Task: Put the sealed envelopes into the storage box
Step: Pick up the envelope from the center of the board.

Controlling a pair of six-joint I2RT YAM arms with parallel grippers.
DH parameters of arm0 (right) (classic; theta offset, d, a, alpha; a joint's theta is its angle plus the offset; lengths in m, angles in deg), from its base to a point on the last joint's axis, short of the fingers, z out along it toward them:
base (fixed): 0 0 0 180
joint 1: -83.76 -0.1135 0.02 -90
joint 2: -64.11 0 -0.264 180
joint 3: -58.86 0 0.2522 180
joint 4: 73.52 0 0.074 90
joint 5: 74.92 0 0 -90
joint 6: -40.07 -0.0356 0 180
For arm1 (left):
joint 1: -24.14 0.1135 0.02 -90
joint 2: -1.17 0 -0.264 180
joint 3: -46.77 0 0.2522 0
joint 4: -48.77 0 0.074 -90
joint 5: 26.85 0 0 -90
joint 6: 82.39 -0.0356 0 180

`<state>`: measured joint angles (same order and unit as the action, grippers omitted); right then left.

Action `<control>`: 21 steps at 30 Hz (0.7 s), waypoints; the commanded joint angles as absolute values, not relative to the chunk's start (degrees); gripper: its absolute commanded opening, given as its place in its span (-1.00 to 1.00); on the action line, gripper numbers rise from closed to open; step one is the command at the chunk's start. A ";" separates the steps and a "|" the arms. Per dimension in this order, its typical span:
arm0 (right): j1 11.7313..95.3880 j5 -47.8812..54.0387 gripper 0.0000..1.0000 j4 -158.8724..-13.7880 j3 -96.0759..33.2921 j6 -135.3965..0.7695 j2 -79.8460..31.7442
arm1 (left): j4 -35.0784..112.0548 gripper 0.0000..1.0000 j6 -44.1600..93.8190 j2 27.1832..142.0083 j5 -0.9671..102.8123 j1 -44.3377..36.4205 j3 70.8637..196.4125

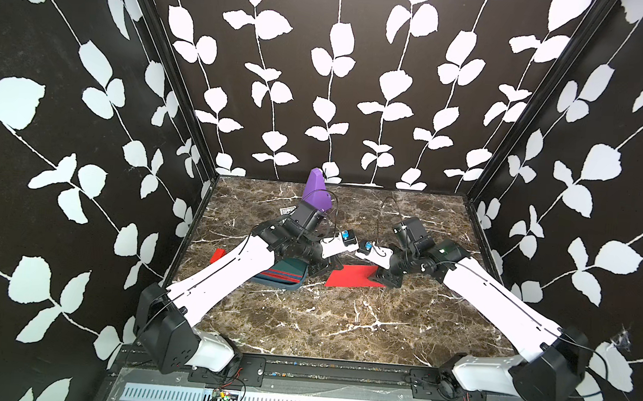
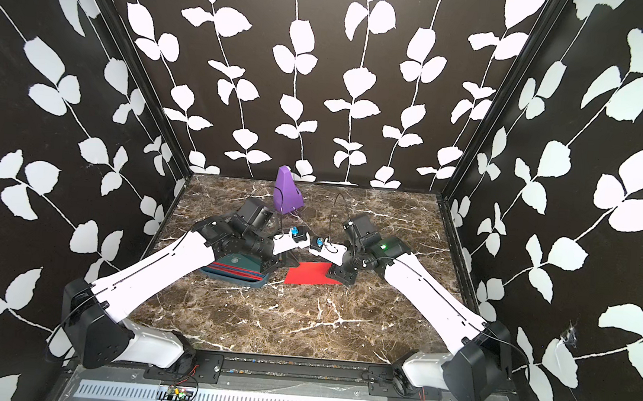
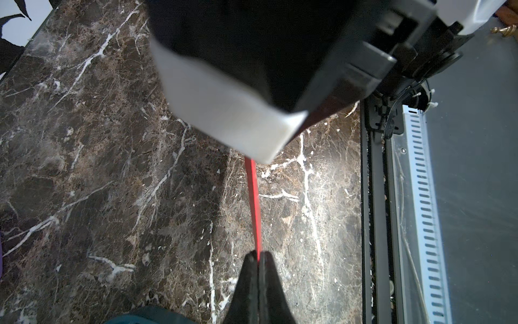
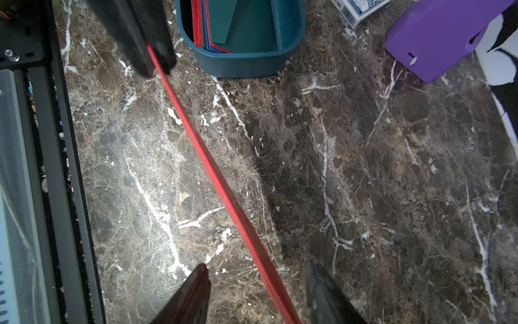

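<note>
Marble table (image 1: 342, 326): storage box (image 4: 241, 64) sits left of centre with envelopes (image 4: 246, 25) stacked inside. Red envelope (image 1: 349, 277) spans the two arms just right of the box and looks lifted. Left gripper (image 3: 258, 258) is clamped on its left end. Right gripper (image 4: 256, 268) has fingers apart, straddling the right end. Judgement: carry left-handed, clear the rim, release low and flat.

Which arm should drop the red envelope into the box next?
Left. The left gripper is shut on the red envelope, and the storage box sits close beside it. The right gripper is open around the other end, gripping nothing.
</note>
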<state>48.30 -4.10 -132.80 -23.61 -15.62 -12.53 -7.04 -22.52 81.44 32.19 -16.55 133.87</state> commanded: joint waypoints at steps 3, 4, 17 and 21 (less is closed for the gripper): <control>48.08 -5.99 -0.42 -135.37 -26.62 -14.50 -14.17 | -5.85 -1.00 -21.75 80.40 31.97 -16.38 133.68; 48.16 -6.18 -0.54 -135.56 -26.62 -14.45 -14.34 | -5.63 -1.00 -21.74 80.36 32.24 -16.38 133.61; 48.41 -6.56 -1.00 -137.48 -26.69 -14.25 -14.90 | -2.69 -1.00 -20.20 79.59 36.42 -16.38 131.95; 48.68 -5.62 -1.00 -138.21 -27.01 -14.96 -15.18 | 0.07 -0.57 -16.86 79.53 42.64 -16.38 131.47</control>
<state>48.39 -5.72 -136.16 -24.61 -14.64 -14.63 -3.19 -19.79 81.41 37.94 -16.59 132.41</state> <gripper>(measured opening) 0.045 0.199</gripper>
